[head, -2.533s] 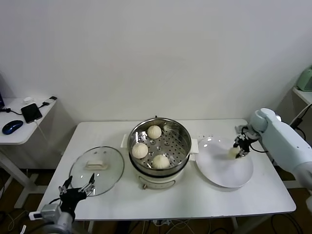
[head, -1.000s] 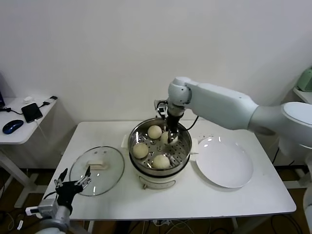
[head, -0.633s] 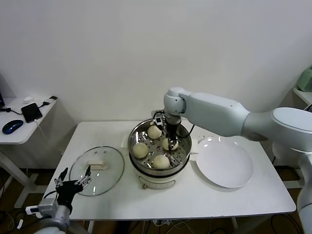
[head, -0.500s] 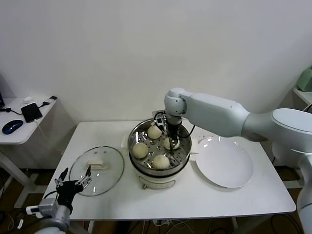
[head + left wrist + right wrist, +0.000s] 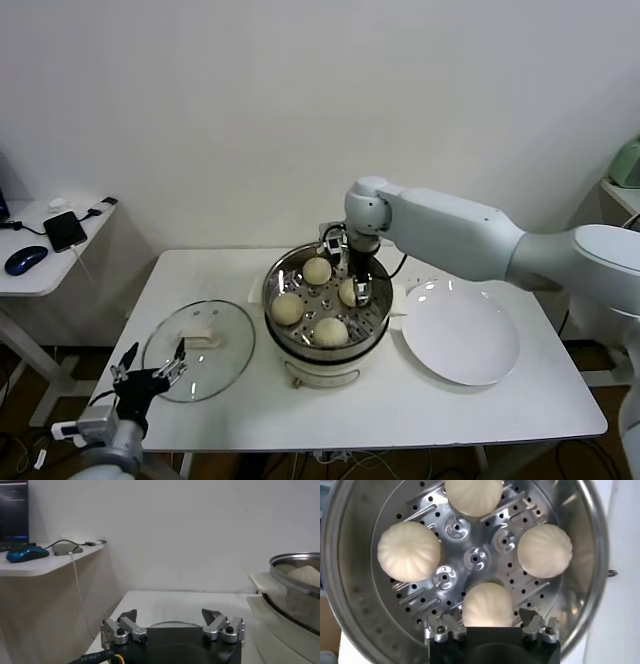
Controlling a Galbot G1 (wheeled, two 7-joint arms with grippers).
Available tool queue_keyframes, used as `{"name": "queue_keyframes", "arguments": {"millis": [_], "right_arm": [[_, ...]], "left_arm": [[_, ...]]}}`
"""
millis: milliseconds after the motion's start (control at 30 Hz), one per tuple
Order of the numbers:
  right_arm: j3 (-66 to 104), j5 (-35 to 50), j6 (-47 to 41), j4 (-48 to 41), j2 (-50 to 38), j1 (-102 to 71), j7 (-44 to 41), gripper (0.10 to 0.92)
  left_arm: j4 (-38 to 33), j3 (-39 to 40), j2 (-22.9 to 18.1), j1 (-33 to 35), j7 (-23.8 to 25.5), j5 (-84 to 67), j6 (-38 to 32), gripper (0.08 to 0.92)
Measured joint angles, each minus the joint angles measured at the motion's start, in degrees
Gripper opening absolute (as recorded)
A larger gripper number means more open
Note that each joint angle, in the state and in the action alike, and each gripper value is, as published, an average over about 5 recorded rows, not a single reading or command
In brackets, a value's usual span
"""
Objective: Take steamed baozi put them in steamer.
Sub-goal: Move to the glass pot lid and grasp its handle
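The steamer [image 5: 274, 288] stands mid-table, steel with a cream base. Four cream-white baozi lie on its perforated tray: at the back [image 5: 317, 270], left [image 5: 287, 308], front [image 5: 330, 331] and right [image 5: 347, 292]. My right gripper [image 5: 357, 278] hangs just above the right bun, open, fingers either side of it without touching. In the right wrist view that bun [image 5: 487, 605] sits between the spread fingers of the gripper [image 5: 488, 616], with the other three [image 5: 409, 551] [image 5: 473, 495] [image 5: 544, 550] around it. My left gripper [image 5: 150, 380] is parked open at the front left, empty.
A flat white plate [image 5: 460, 335] lies bare to the right of the steamer. The round glass lid [image 5: 198, 350] lies to its left, just beyond my left gripper [image 5: 170, 616]. A side table [image 5: 40, 265] with a phone and mouse stands far left.
My right arm carried the last bun from the plate to the steamer, lowered it onto the tray, let go and has risen slightly. The left arm barely moved.
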Motion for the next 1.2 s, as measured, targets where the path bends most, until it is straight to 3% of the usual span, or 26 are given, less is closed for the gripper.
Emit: {"name": "queue_keyframes", "arguments": {"millis": [267, 667, 1200], "right_arm": [[7.88, 2.1, 1.69, 3.7, -5.92, -1.37, 2.83, 0.823], [38.6, 12.45, 12.76, 14.36, -15.62, -21.01, 24.46, 0.823], [83.43, 19.98, 32.13, 27.03, -8.12, -65.63, 53.75, 0.823]], "left_arm": [[0.66, 0.01, -0.1, -0.83, -1.67, -2.24, -1.51, 0.823], [0.09, 1.84, -0.29, -1.12, -2.62, -5.17, -4.12, 0.823], [6.9, 2.3, 1.2, -6.35, -4.27, 3.46, -12.31, 0.823]]}}
